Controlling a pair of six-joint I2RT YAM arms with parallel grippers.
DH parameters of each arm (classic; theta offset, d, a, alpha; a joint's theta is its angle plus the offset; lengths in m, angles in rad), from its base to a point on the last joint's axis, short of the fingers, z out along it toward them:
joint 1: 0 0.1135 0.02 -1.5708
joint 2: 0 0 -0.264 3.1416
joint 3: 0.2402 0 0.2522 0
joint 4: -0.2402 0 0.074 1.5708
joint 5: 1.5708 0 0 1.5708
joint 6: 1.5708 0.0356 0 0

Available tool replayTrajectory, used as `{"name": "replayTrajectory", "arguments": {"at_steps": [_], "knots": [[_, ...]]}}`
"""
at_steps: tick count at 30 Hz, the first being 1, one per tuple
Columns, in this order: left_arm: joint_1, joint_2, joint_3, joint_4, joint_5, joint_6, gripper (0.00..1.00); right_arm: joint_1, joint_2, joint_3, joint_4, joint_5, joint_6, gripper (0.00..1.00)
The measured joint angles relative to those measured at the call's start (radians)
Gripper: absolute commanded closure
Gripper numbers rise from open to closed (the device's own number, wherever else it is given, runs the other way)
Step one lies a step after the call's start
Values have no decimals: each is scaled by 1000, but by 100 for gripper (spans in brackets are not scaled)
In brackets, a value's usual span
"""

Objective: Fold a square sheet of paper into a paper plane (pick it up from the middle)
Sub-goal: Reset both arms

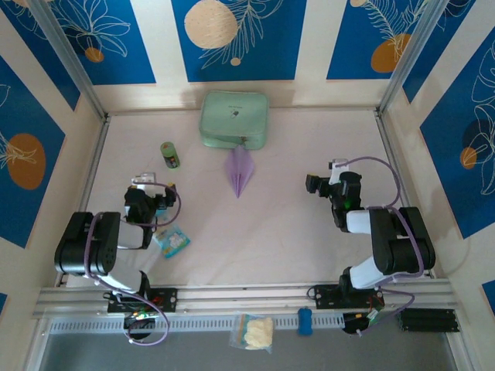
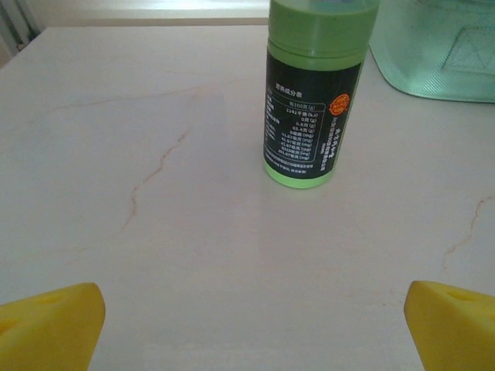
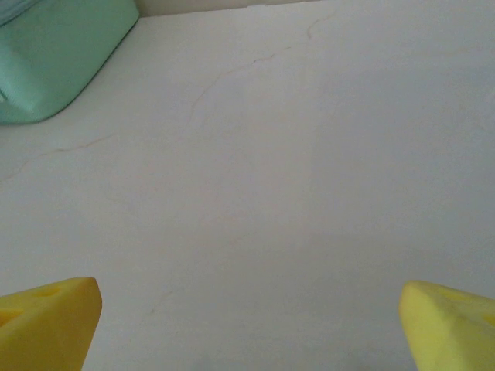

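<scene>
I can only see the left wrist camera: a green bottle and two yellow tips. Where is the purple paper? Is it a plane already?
Observer: Yes. The paper plane lies folded in the middle of the table, just in front of the mint-green pouch, with its pointed tip toward the arms.
Operator: Is the other arm holding it?
Observer: No. The right fingers are wide open over bare table, well to the right of the plane.
Operator: Is anything near my arm that I can't see?
Observer: A blue-and-white snack packet lies flat beside the left arm, nearer the arms' edge of the table than your bottle.
</scene>
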Motion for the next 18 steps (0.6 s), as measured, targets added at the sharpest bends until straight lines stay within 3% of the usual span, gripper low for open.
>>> {"name": "replayTrajectory", "arguments": {"at_steps": [18], "knots": [[-27,16,106,-70,-13,29,1,-31,10,6,29,-47,0,1]]}}
